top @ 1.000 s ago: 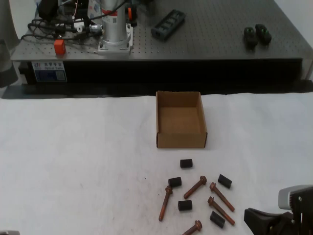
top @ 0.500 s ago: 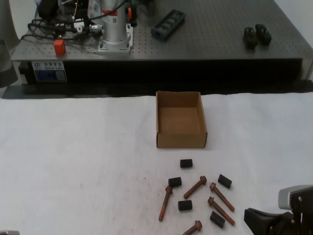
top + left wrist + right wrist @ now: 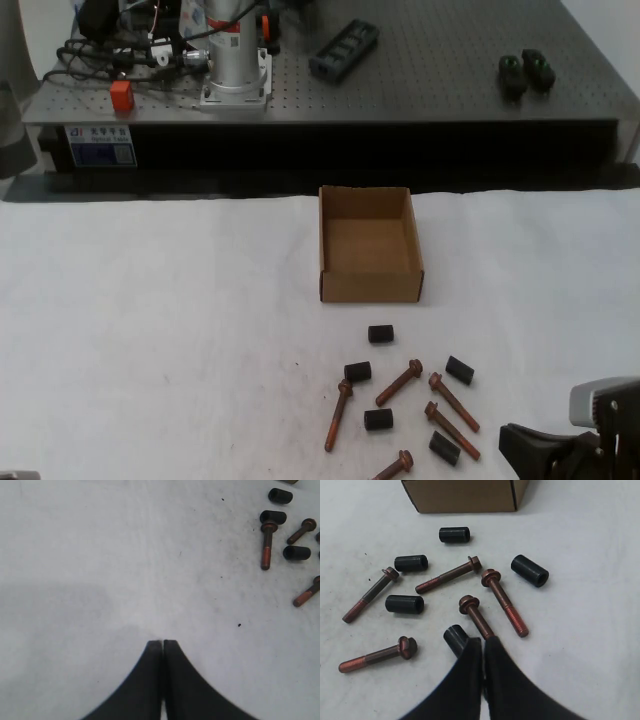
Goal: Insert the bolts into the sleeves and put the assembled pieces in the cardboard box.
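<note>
Nearside of box (image 3: 370, 286): bolts (image 3: 504, 600), sleeves (image 3: 529, 570) unpaired; left pincer (image 3: 163, 645), right pincer (image 3: 483, 643) pressed together; next we spread one, seize a bolt.

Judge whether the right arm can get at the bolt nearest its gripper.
Probably yes. The bolt lies uncovered just ahead of the right gripper, with nothing over it. A sleeve lies close beside it, and the shut gripper must open first.
</note>
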Robot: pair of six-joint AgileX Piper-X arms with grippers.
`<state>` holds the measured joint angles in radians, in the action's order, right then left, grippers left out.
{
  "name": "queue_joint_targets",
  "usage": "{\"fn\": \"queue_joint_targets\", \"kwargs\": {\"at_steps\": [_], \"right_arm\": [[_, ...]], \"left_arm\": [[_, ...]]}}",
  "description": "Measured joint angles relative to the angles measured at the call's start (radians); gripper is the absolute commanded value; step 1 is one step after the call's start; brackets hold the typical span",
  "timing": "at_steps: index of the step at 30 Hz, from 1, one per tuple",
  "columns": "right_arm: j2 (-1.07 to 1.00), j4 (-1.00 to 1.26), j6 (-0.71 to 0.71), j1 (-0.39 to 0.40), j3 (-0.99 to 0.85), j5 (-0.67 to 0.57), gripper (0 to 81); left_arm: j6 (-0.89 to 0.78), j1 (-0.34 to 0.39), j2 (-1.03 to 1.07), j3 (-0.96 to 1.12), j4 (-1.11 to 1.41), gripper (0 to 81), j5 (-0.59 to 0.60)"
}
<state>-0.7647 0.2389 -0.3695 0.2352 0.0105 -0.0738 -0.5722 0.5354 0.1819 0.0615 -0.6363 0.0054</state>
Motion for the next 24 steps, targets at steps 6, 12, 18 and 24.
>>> {"fn": "queue_joint_targets", "kwargs": {"at_steps": [6,12,18,24], "right_arm": [[0.0,0.125,-0.169,0.0,0.0,-0.038,2.8],[0.0,0.057,-0.166,0.0,-0.069,-0.066,9.5],[-0.085,-0.337,0.034,0.0,-0.337,-0.026,24.8],[-0.536,-0.887,0.439,0.0,-0.757,0.125,24.8]], "left_arm": [[-0.032,0.0,0.0,0.0,0.064,7.0,0.014],[-0.032,0.0,0.015,-0.002,0.276,30.9,0.068],[0.0,0.0,0.149,0.0,0.409,29.3,0.126],[0.077,0.0,0.378,0.077,0.445,29.3,0.207]]}}
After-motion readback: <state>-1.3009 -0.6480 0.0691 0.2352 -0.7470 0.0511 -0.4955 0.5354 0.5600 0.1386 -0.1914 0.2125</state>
